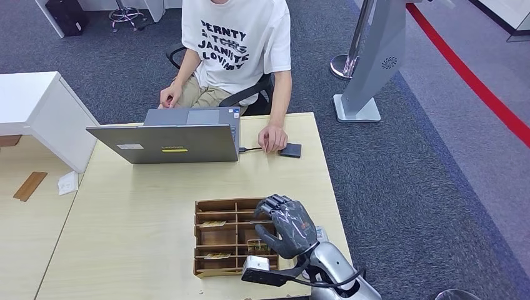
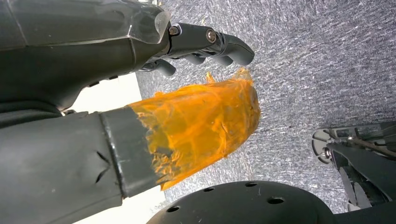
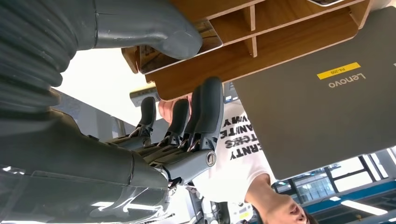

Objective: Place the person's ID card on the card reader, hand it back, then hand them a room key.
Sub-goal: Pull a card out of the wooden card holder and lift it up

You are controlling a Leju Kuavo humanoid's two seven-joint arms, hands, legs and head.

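Centrally, a pale wooden table [image 1: 144,219] carries everything, and places here are given from the wooden tray [image 1: 215,237] of compartments near its front edge. Beyond the tray, across bare tabletop, an open grey laptop [image 1: 169,140] stands with its lid back toward the robot. A person [image 1: 237,56] in a white printed shirt sits behind the laptop, one hand resting on the table just beside a small dark card reader [image 1: 290,150] — well beyond the tray's right end. No ID card lies on the reader.

At the tray's right end sits the right hand [image 1: 286,226], fingers [image 3: 205,116] curved over the edge, thumb [image 3: 154,28] on the other side; whether it has hold of a card cannot be told. Small cards [image 1: 214,223] lie in several compartments.

Away from the tray, the left hand [image 2: 187,70] hangs over grey carpet, fingers slightly bent with nothing in them, its thumb wrapped in orange tape [image 2: 201,126].
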